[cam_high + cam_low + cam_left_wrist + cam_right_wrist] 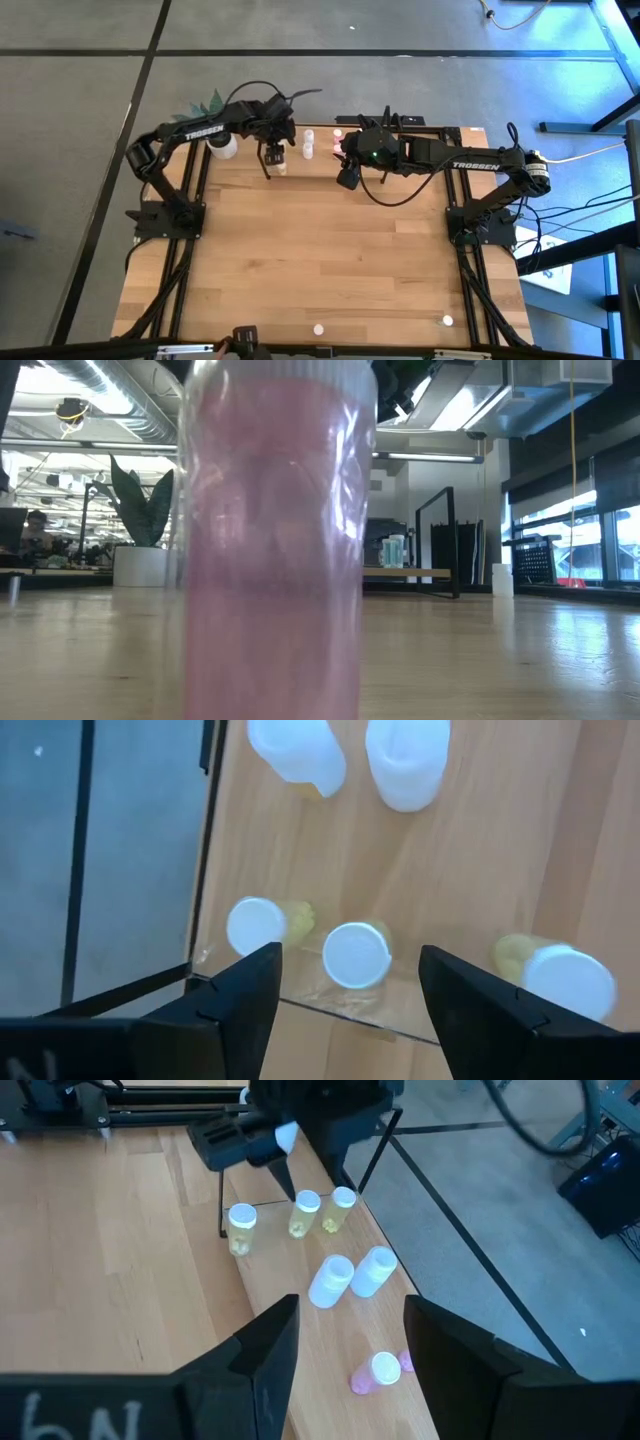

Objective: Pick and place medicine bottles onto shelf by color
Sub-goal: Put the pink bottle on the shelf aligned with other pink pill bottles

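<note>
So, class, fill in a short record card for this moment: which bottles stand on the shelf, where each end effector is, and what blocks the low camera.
yellow bottles: three, upright in a row on the shelf board
white bottles: two, side by side on the shelf
pink bottles: two, upright on the shelf
left end effector: open, above the middle yellow bottle
right end effector: open, empty, over the shelf
low camera: filled by a close pink bottle

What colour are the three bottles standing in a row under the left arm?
Pale yellow bodies with white caps. The right wrist view shows them best.
</note>
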### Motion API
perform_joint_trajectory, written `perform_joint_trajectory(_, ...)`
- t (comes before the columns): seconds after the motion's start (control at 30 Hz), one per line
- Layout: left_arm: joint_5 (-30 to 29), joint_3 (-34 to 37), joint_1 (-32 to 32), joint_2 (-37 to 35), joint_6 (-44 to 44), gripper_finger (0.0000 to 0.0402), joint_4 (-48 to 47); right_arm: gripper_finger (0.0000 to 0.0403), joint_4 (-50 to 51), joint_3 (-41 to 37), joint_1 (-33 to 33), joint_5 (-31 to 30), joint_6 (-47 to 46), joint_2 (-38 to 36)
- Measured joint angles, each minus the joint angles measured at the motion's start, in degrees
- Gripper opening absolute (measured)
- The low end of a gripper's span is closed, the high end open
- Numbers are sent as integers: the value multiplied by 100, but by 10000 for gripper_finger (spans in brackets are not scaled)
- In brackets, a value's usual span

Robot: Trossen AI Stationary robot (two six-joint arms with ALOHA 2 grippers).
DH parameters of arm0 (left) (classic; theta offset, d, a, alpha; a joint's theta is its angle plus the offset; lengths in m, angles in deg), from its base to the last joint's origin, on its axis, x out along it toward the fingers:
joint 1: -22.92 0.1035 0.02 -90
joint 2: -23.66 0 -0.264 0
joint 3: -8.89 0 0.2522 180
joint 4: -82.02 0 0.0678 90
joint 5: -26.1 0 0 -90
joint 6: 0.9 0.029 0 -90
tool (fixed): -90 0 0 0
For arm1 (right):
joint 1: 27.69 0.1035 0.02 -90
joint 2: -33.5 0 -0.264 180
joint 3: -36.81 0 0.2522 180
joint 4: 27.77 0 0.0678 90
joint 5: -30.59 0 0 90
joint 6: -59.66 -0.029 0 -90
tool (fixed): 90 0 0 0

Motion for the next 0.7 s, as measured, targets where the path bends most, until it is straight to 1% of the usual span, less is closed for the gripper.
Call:
perform_joint_trajectory(0.17, -7, 0, -68, -349, -232, 230, -48, 184, 0, 2, 0, 0, -1, 0)
perform_joint_trajectory(0.37, -4, 2, -264, -1116, -732, 230, -92, 184, 0, 0, 0, 0, 3, 0)
perform_joint_trajectory(0.57, -2, 2, -615, -2063, -1426, 230, -176, 184, 0, 2, 0, 0, 11, 0)
perform_joint_trajectory(0.7, -2, 2, -1023, -2608, -1892, 230, -373, 184, 0, 2, 0, 0, 6, 0)
